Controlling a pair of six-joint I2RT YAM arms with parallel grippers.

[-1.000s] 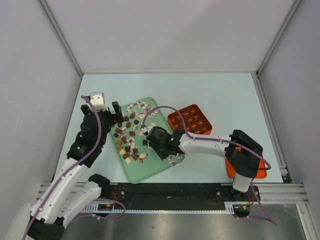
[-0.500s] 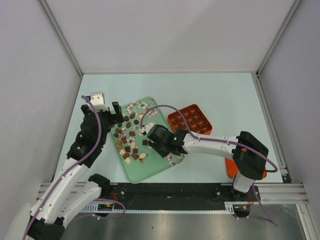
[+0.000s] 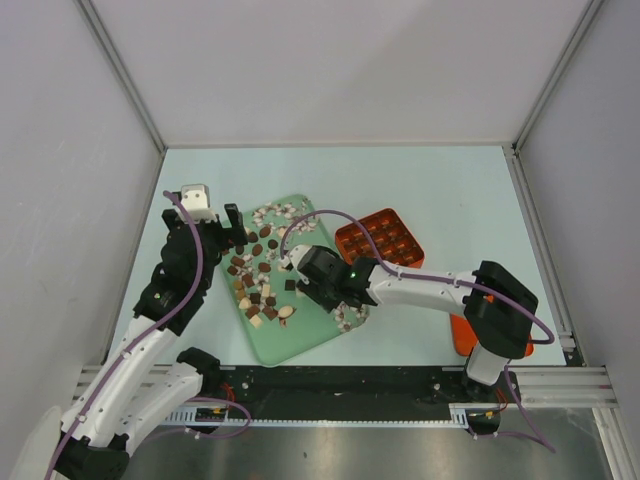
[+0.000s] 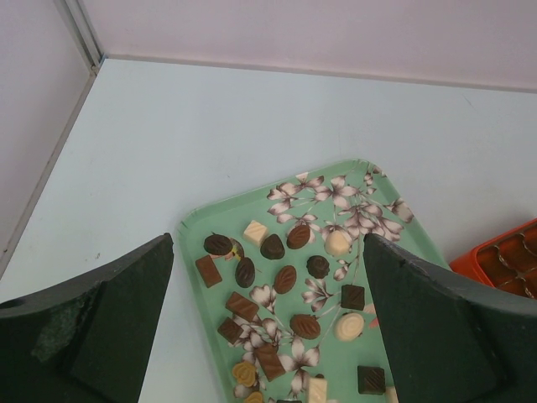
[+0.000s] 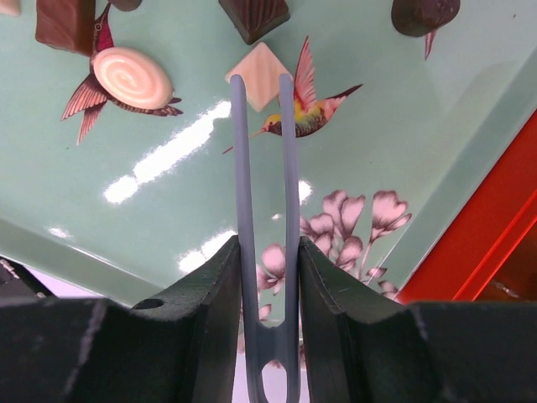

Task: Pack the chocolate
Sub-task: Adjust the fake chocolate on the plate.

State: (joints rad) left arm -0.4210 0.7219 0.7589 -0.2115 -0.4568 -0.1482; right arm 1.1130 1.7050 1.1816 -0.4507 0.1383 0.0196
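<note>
On the green floral tray [image 3: 292,345], left of the orange cell box [image 3: 385,238], your chocolate [image 3: 255,275] lies scattered loose, so most packing looks undone; whether any cell is filled, I cannot tell. Pieces are small: dark leaves, squares, cream swirls. Your right pincer [image 5: 264,252] clamps tweezers [image 5: 242,168], tips at a cream square [image 5: 260,74]; your left pincer [image 4: 267,252] gapes apart.

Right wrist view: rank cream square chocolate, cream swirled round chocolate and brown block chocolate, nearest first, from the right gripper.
1. Cream square chocolate, at the grey tweezers' tips, held by right gripper.
2. Cream swirled round chocolate, ahead-left.
3. Brown block chocolate, top-left.
</note>
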